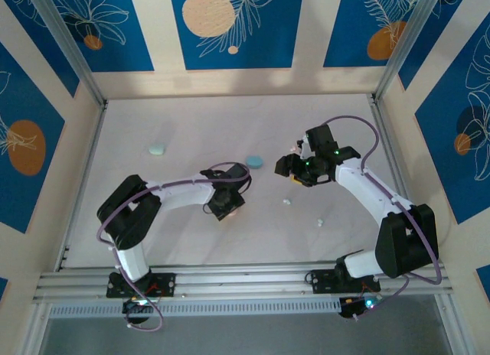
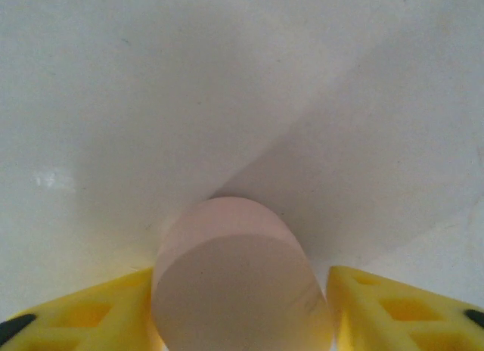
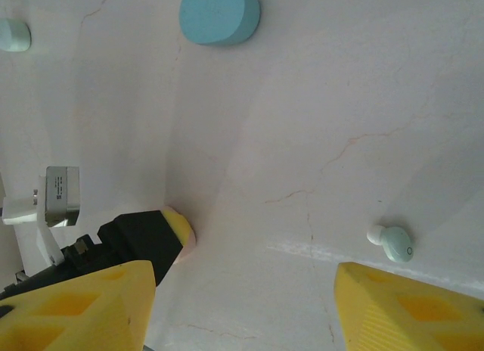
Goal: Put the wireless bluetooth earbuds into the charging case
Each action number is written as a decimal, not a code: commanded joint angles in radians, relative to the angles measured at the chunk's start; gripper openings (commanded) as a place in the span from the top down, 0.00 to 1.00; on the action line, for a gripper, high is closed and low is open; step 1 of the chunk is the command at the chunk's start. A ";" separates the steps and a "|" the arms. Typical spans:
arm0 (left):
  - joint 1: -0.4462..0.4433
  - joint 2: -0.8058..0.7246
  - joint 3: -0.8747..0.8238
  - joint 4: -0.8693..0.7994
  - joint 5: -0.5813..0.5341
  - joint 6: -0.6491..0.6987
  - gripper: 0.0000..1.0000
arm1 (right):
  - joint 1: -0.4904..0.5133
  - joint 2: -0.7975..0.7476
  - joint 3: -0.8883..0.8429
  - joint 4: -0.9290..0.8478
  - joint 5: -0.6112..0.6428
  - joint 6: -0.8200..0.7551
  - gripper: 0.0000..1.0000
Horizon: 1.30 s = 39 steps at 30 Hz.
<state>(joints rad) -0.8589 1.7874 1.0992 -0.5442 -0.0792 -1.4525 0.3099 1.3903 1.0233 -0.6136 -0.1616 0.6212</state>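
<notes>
A pinkish oval charging case [image 2: 238, 283] lies on the table between the yellow fingers [image 2: 83, 313] of my left gripper [image 2: 240, 324]. The left finger touches it and a thin gap shows at the right finger, so the gripper is open around it. From above, the left gripper [image 1: 227, 206] hangs over this case at mid table. My right gripper [image 1: 293, 170] hovers open with nothing between its fingers [image 3: 408, 305]. A mint earbud [image 3: 393, 243] lies just beyond its right finger. The earbud [image 1: 287, 202] and a second pale one [image 1: 320, 221] rest on the table.
A blue oval case [image 1: 253, 161] lies between the two grippers, also seen as the blue case [image 3: 219, 14]. A mint case [image 1: 156, 150] sits far left, the mint case [image 3: 13, 35]. The left gripper's black and yellow finger [image 3: 162, 230] shows in the right wrist view.
</notes>
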 commanded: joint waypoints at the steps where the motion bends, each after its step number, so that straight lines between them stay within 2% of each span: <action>1: -0.008 0.011 0.030 -0.037 0.001 -0.040 0.36 | -0.002 -0.011 -0.018 0.021 -0.036 -0.006 0.36; 5: -0.008 -0.061 0.044 -0.089 -0.102 0.023 0.26 | 0.015 0.007 -0.028 0.077 -0.072 -0.026 0.37; 8: -0.006 -0.166 0.026 -0.143 -0.245 0.073 0.18 | 0.065 0.021 -0.036 0.141 -0.056 -0.075 0.37; 10: 0.002 -0.268 -0.028 -0.146 -0.348 0.094 0.14 | 0.126 0.030 -0.053 0.207 -0.027 -0.146 0.37; 12: 0.018 -0.378 -0.108 -0.121 -0.423 0.111 0.14 | 0.197 0.037 -0.080 0.280 0.017 -0.214 0.37; 15: 0.061 -0.567 -0.257 -0.016 -0.481 0.201 0.14 | 0.315 0.052 -0.136 0.412 0.098 -0.336 0.37; 21: 0.175 -0.895 -0.452 0.150 -0.470 0.470 0.12 | 0.496 0.108 -0.253 0.654 0.181 -0.628 0.34; 25: 0.243 -1.016 -0.499 0.193 -0.435 0.590 0.07 | 0.538 0.187 -0.264 0.719 0.187 -0.689 0.33; 30: 0.305 -1.016 -0.479 0.169 -0.360 0.666 0.03 | 0.554 0.239 -0.271 0.787 0.136 -0.741 0.32; 35: 0.325 -0.972 -0.469 0.173 -0.312 0.690 0.02 | 0.555 0.297 -0.255 0.795 0.189 -0.758 0.32; 39: 0.330 -0.951 -0.468 0.187 -0.290 0.698 0.02 | 0.555 0.323 -0.245 0.793 0.166 -0.777 0.32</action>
<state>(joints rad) -0.5423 0.8307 0.6117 -0.3805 -0.4038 -0.7929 0.8581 1.6974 0.7647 0.1577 0.0162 -0.1120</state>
